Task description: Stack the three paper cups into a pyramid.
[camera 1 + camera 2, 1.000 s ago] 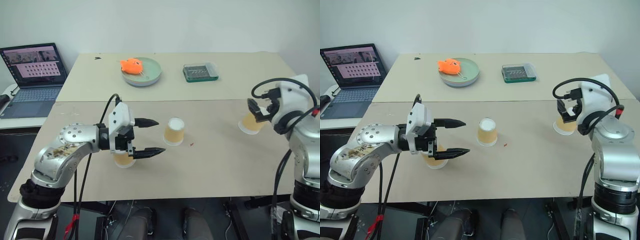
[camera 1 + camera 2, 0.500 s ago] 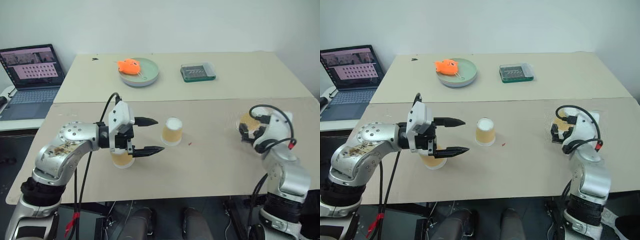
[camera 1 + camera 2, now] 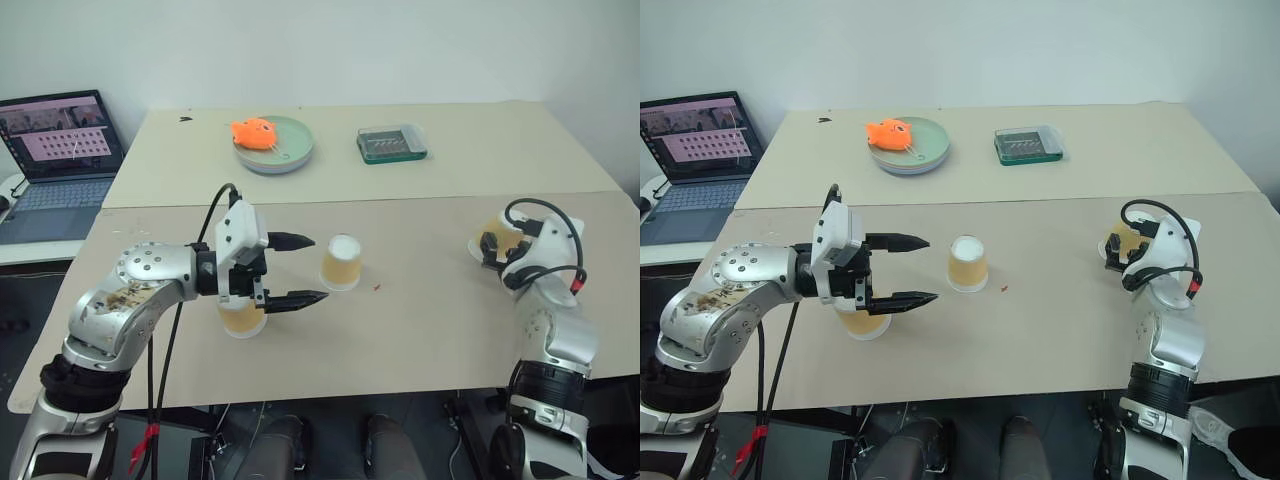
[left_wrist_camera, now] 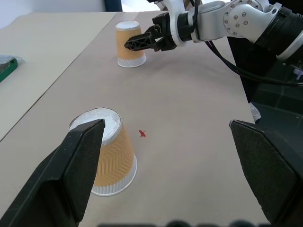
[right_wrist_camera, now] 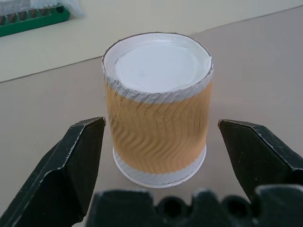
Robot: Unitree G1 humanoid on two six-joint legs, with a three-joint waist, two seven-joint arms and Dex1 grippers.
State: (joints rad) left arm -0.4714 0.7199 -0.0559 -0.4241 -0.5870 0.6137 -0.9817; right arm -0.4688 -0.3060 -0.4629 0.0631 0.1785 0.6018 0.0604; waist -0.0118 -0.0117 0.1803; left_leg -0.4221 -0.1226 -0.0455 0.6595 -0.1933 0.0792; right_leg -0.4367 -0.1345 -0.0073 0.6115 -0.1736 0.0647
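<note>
Two beige tables [image 3: 420,330] are seen pushed together, with a laptop [image 3: 60,150] set on a low stand at the far left. On the far table, a green plate [image 3: 285,152] carrying an orange plush toy [image 3: 252,131] is placed beside a green tray [image 3: 392,144]. All three paper cups are stood upside down on the near table, well apart. The left gripper [image 3: 296,270] is held wide open and empty, its fingers pointed toward the middle cup [image 3: 342,263], with the left cup [image 3: 242,318] partly hidden beneath the arm. The right gripper [image 5: 173,156] is likewise spread wide, holding nothing, with the right cup [image 5: 157,109] framed between its fingers but not touched. A small red mark [image 4: 142,134] is visible on the tabletop near the middle cup.
</note>
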